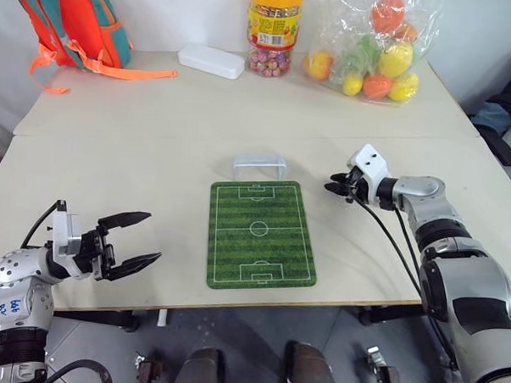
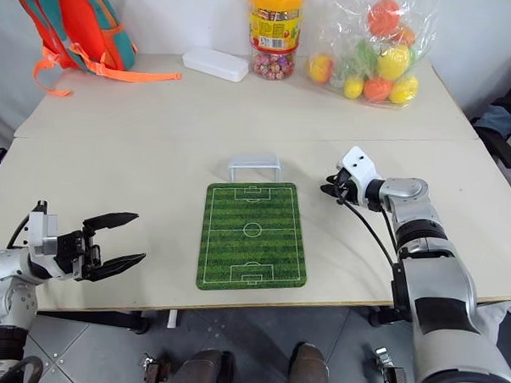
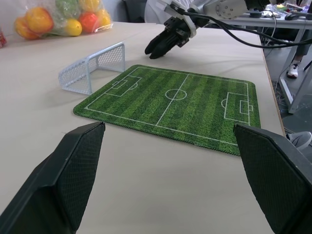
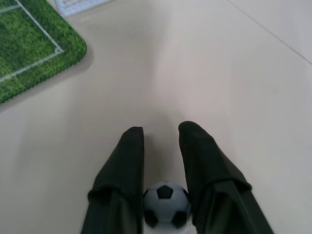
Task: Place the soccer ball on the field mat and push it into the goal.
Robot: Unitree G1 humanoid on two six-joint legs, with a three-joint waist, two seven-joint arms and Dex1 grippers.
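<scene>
The right claw point(image 1: 336, 187) is hovering low over the bench point(image 1: 155, 153), just off the field mat's point(image 1: 260, 234) far right corner, its two black fingers closing on the soccer ball point(image 4: 166, 204), which is sitting between them near their base. The field mat is lying flat near the bench's front edge, and the goal point(image 1: 259, 165) is standing just beyond its far short end, its mouth facing the mat. Nothing is lying on the mat or between the right claw and the goal. The left claw point(image 1: 135, 239) is hanging level off the mat's left side, well apart from it, with its fingers spread wide and holding nothing. Along the far edge of the bench are standing an orange and teal backpack point(image 1: 72, 22), a white oblong box point(image 1: 211, 61), a jar of sweets with a yellow lid point(image 1: 273, 31) and a plastic bag of toy fruit and vegetables, all well away from the mat.
</scene>
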